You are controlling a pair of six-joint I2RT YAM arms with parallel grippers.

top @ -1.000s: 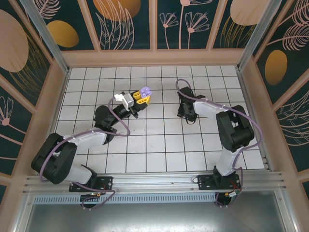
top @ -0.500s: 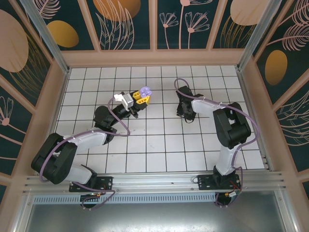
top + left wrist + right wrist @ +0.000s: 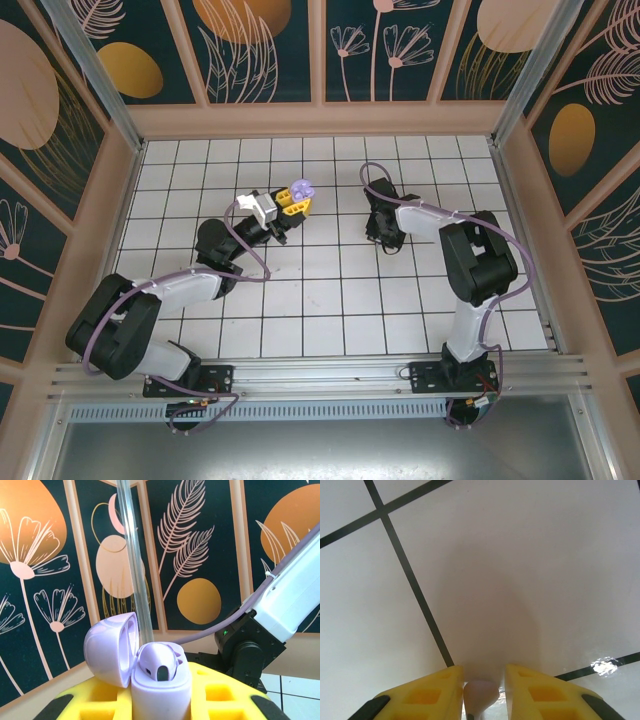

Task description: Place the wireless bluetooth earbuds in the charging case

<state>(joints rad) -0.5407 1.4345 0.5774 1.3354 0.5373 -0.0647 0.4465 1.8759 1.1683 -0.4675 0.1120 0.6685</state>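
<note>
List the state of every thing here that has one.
Lavender case, lid open, held in the left gripper.
Lavender bud, seated in the case.
Left gripper, jaws shut on the case.
Right gripper, jaws low over the table, either side of a pale bud; grip unclear.

Left gripper reaching forward, jaws clamped; right gripper pointing down, jaws narrowly apart.

My worktop is white tile ruled by a black grid. Dark teal wall panels, printed with orange discs and pale leaves and flowers, enclose it on three sides, set in a peach frame. An aluminium rail runs along the near edge.
</note>
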